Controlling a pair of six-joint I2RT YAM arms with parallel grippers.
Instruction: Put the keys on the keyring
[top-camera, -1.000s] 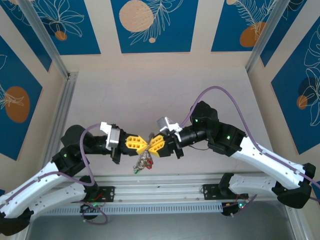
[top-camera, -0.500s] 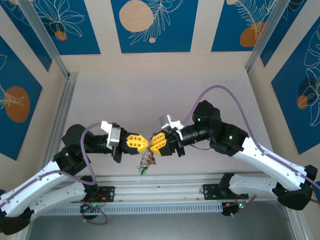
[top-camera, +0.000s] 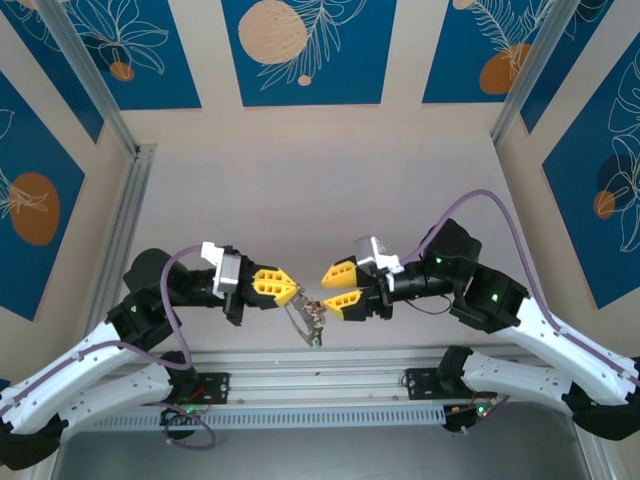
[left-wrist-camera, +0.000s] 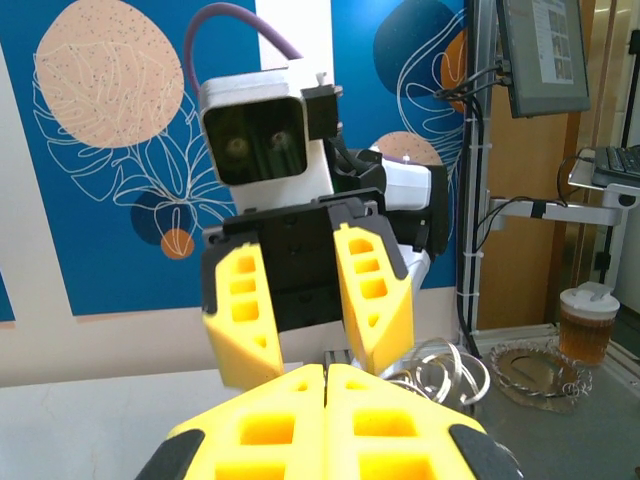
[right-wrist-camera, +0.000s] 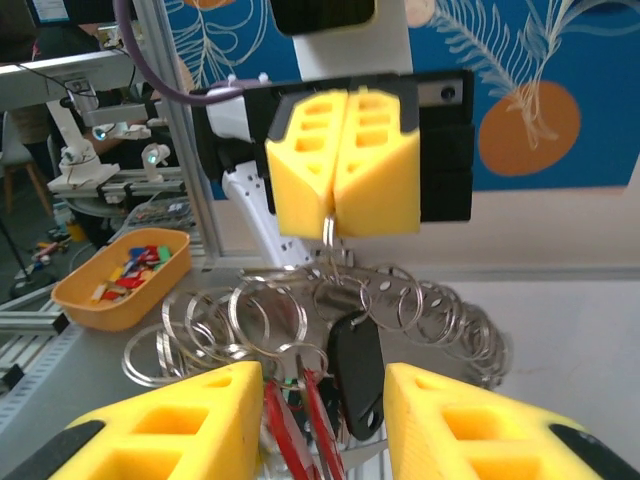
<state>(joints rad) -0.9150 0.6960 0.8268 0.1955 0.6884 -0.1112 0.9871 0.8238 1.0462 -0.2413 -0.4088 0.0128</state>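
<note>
My left gripper (top-camera: 293, 291) is shut on the keyring (top-camera: 310, 318), a bunch of thin metal rings hanging below its tips over the table's near edge. In the right wrist view the left gripper (right-wrist-camera: 335, 230) pinches one ring of the keyring (right-wrist-camera: 328, 238). A black key (right-wrist-camera: 356, 376) and red keys (right-wrist-camera: 276, 426) dangle from it. My right gripper (top-camera: 324, 288) is open just right of the bunch, its jaws either side of the hanging keys without touching them (right-wrist-camera: 322, 380). The left wrist view faces the right gripper's spread fingers (left-wrist-camera: 372, 295), with rings (left-wrist-camera: 454, 361) beside them.
The aluminium rail (top-camera: 330, 385) runs along the near table edge right under the bunch. Off the table, an orange tray (right-wrist-camera: 125, 275) of coloured bits sits at the left. A second ring hoop (left-wrist-camera: 540, 372) and a cup (left-wrist-camera: 585, 320) stand at the right.
My right gripper has opened and pulled back to the right, away from the left gripper. The key bunch now hangs from the left gripper alone, a little further right.
</note>
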